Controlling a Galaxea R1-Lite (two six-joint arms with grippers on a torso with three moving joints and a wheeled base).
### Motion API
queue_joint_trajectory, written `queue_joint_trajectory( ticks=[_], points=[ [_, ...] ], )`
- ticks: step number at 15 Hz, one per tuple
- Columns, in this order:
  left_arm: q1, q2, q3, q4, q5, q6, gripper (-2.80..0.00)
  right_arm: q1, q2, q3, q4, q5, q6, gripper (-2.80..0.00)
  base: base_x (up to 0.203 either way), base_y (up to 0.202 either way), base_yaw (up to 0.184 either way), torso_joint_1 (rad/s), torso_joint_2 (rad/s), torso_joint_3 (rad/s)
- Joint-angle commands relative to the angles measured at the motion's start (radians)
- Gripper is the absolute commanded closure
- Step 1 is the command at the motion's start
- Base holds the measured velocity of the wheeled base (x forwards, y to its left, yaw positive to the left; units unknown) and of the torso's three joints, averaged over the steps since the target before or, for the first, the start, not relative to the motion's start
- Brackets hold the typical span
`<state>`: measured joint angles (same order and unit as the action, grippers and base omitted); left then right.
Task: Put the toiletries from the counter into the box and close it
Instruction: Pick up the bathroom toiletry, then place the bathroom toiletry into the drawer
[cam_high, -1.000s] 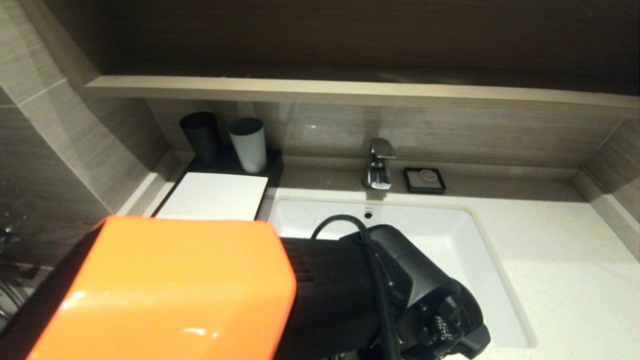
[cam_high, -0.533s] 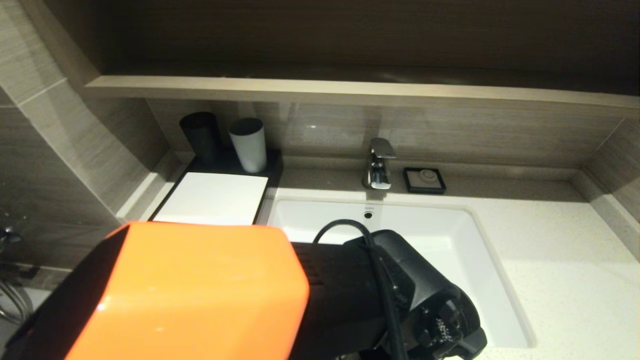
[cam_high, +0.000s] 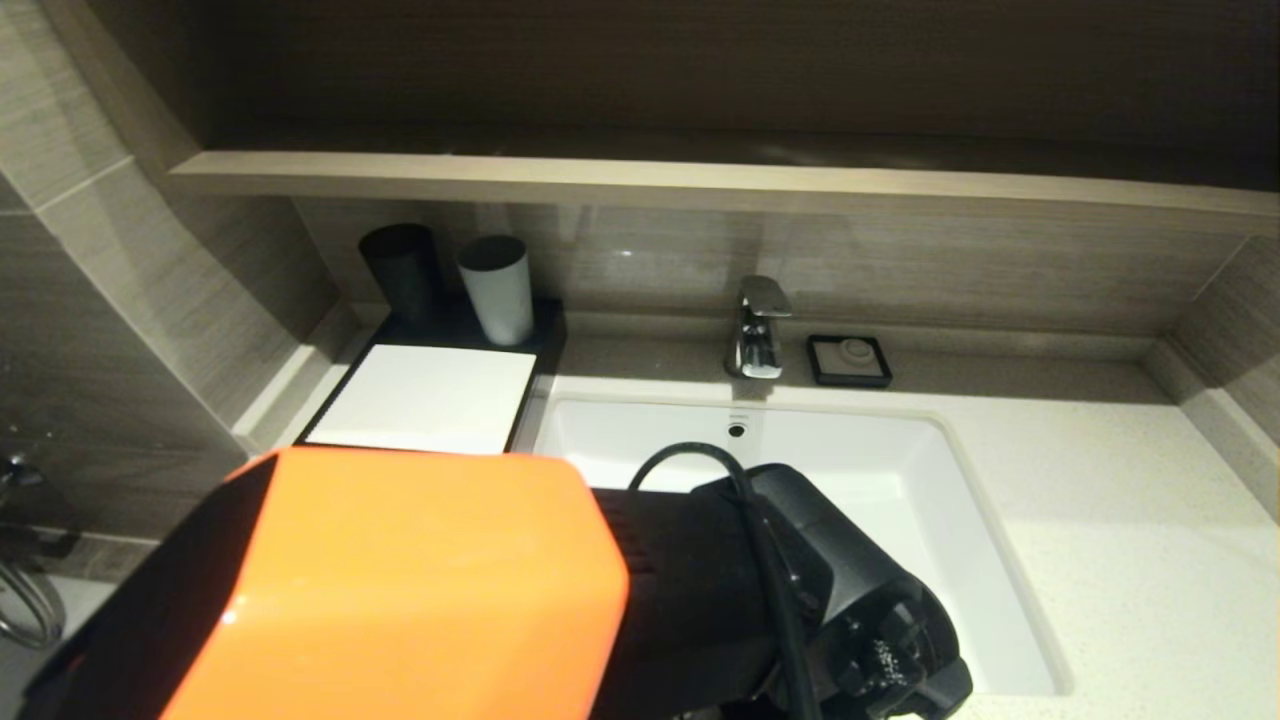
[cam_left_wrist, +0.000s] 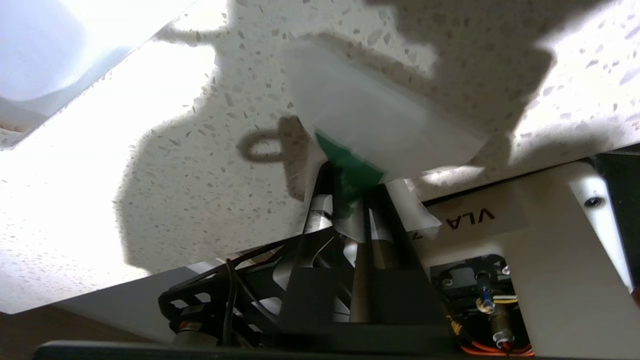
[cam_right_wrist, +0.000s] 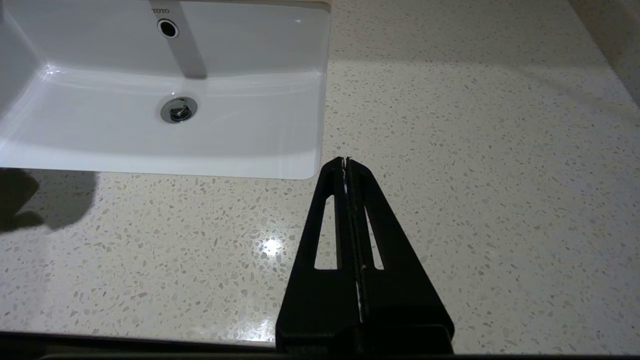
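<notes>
My left gripper (cam_left_wrist: 352, 187) is shut on a white plastic-wrapped packet with green print (cam_left_wrist: 380, 120), held close over the speckled counter (cam_left_wrist: 165, 165). In the head view my left arm's orange housing (cam_high: 400, 590) fills the foreground and hides this gripper, the packet and the box's front drawer. The black box with its white top panel (cam_high: 430, 395) sits at the back left beside the sink. My right gripper (cam_right_wrist: 346, 161) is shut and empty, over the counter (cam_right_wrist: 475, 150) near the sink's front right corner. No other toiletries show.
A white sink basin (cam_high: 880, 470) lies in the middle, with a chrome faucet (cam_high: 758, 328) behind it. A black cup (cam_high: 400, 270) and a grey cup (cam_high: 497, 288) stand behind the box. A small black soap dish (cam_high: 849, 360) sits right of the faucet. A wood-grain ledge (cam_high: 700, 185) overhangs.
My left arm's orange housing has shifted right and lower in the head view, so more of the box's white panel shows. Nothing else has moved.
</notes>
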<state>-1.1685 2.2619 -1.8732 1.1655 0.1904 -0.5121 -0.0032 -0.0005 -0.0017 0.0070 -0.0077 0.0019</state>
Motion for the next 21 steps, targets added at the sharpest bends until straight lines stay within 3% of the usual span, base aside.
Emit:
queue_joint_trajectory(
  ticks=[1, 8, 11, 14, 21],
  points=[
    [0.000, 0.001, 0.000, 0.006, 0.001, -0.003, 0.00, 0.000, -0.001, 0.000, -0.001, 0.000, 0.001, 0.00, 0.000, 0.000, 0.000, 0.000, 0.00, 0.000],
    [0.022, -0.069, -0.003, 0.015, 0.003, -0.018, 0.00, 0.000, -0.001, 0.000, -0.001, 0.000, 0.000, 0.00, 0.000, 0.000, 0.000, 0.000, 0.00, 0.000],
    [0.057, -0.142, -0.009, 0.025, 0.087, -0.019, 0.00, 0.000, -0.001, -0.001, 0.001, 0.000, 0.001, 0.00, 0.000, 0.000, 0.000, 0.000, 0.00, 0.000],
    [0.126, -0.191, -0.015, 0.041, 0.137, -0.017, 0.00, 0.000, -0.001, 0.000, -0.001, 0.000, 0.001, 0.00, 0.000, 0.000, 0.000, 0.000, 0.00, 0.000],
    [0.329, -0.247, -0.059, 0.024, 0.144, -0.017, 0.00, 0.000, -0.001, 0.000, 0.000, 0.000, 0.000, 0.00, 0.000, 0.000, 0.000, 0.000, 0.00, 0.000]
  ],
)
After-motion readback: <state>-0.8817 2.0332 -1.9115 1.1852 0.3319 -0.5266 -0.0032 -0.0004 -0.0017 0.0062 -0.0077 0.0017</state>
